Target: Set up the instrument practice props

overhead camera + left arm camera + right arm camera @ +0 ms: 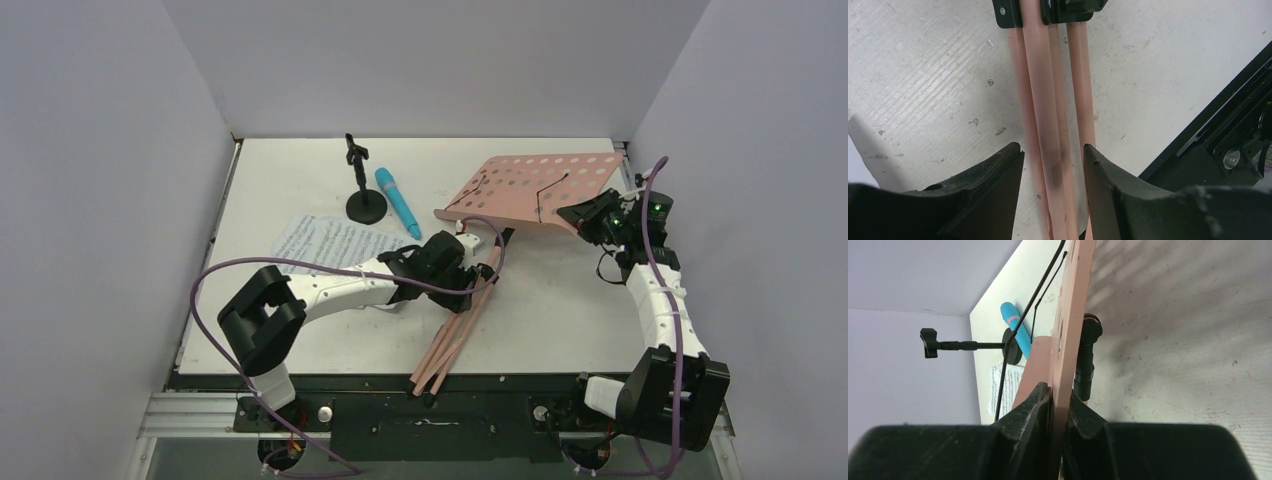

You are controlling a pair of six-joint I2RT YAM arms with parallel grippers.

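My left gripper (1053, 148) is apart over the legs (1040, 75), which run straight ahead; my right gripper (1058, 391) pinches the tray (1073, 315).

We see a white table (560, 310) inside a small booth. Plain grey walls stand on three sides: a left wall (100, 150), a far wall (430, 60) and a right wall (760, 110). They meet the table at its edges. Up close, the table top has little dark specks and thin lines on it. A black strip (500, 385) runs along the near edge. A silver metal rail (190, 412) sits just past it, nearer to us. The light is soft and even.
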